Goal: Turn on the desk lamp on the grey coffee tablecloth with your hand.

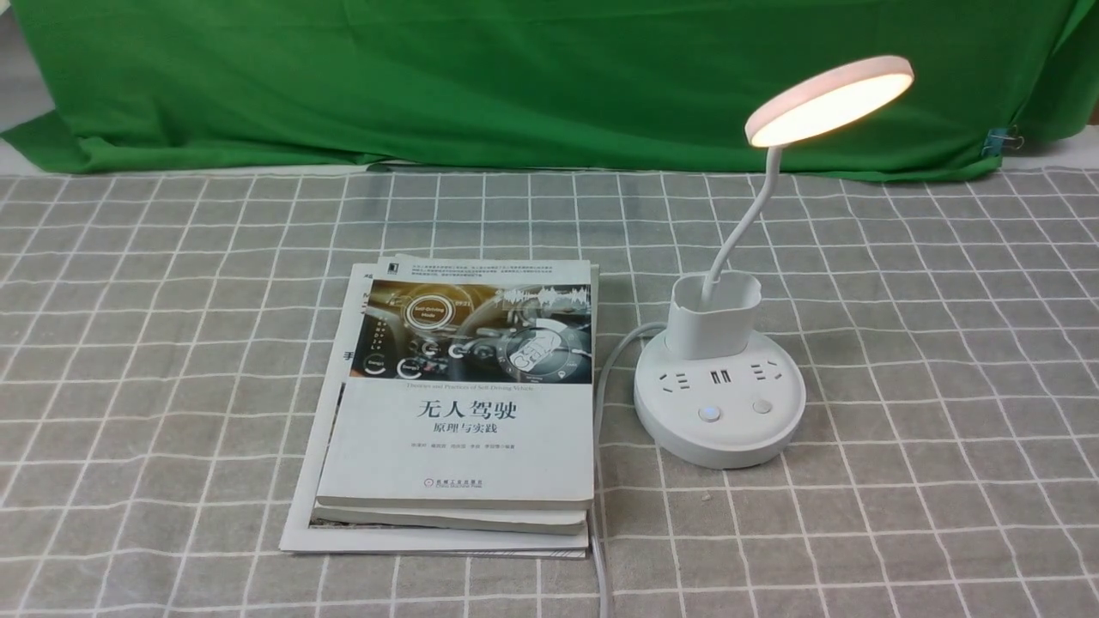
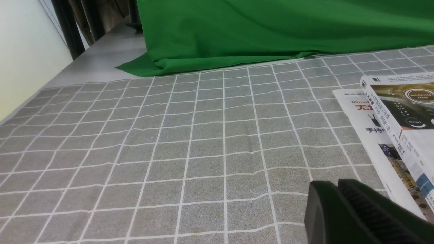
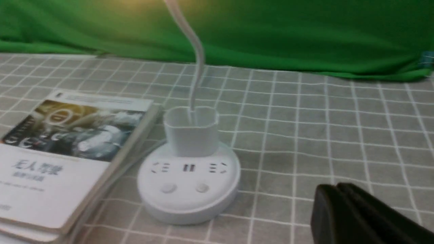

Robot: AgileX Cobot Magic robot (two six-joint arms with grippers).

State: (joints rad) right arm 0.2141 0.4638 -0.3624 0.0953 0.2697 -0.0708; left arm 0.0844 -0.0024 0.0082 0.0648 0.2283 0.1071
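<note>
The white desk lamp (image 1: 719, 399) stands on the grey coffee tablecloth (image 1: 944, 386), right of centre. Its round disc head (image 1: 828, 100) glows warm white. Its base shows sockets and two round buttons (image 1: 709, 414). The lamp also shows in the right wrist view (image 3: 188, 183), with my right gripper (image 3: 334, 189) shut, empty and held apart from the base to one side. My left gripper (image 2: 334, 184) is shut and empty above the bare cloth (image 2: 169, 152), beside the books. Neither arm shows in the front view.
A stack of books (image 1: 464, 403) lies left of the lamp, and its edge shows in the left wrist view (image 2: 400, 128). The lamp's white cord (image 1: 601, 412) runs between books and base toward the near edge. A green cloth (image 1: 515, 77) hangs along the back.
</note>
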